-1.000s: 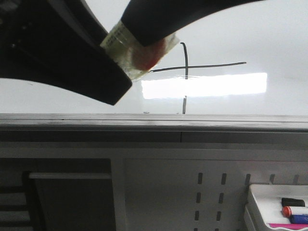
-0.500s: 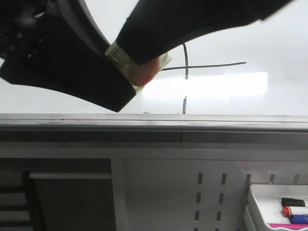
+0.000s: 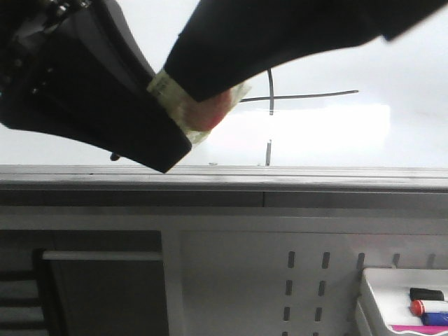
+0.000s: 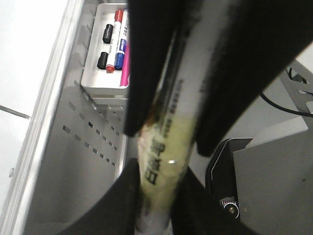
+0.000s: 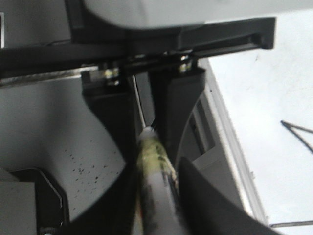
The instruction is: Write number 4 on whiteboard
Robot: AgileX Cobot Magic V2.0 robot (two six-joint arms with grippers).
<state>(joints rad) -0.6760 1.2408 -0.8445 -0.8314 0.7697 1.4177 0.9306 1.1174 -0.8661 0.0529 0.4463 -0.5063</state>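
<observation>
The whiteboard [image 3: 392,42] takes the whole upper part of the front view, glossy, with a strong bright glare [image 3: 308,133] across its middle and a grey frame edge [image 3: 280,175] under it. On the board I can see part of the number 4 [image 3: 301,95]: the long horizontal bar and the vertical stroke that crosses it. The place for the diagonal stroke is behind the arms, so I cannot say if it is drawn or if the figure is complete.

In front of the board the two dark grippers meet around one marker [image 3: 199,105], which has yellowish tape on its body and a red part. In the left wrist view the left gripper [image 4: 168,142] has its fingers closed on the marker barrel. In the right wrist view the right gripper [image 5: 155,147] also has the marker between its fingers and seems to be pressing on it, with the other gripper just above the end.

The risk I see is in this double hold. If one arm pulls while both are gripping, the marker may twist, slip or fall onto the frame. The tip may also touch the board and leave an unwanted line near the 4. Low at the right, well apart, a small white tray [image 3: 378,280] holds spare markers [image 3: 427,306].
</observation>
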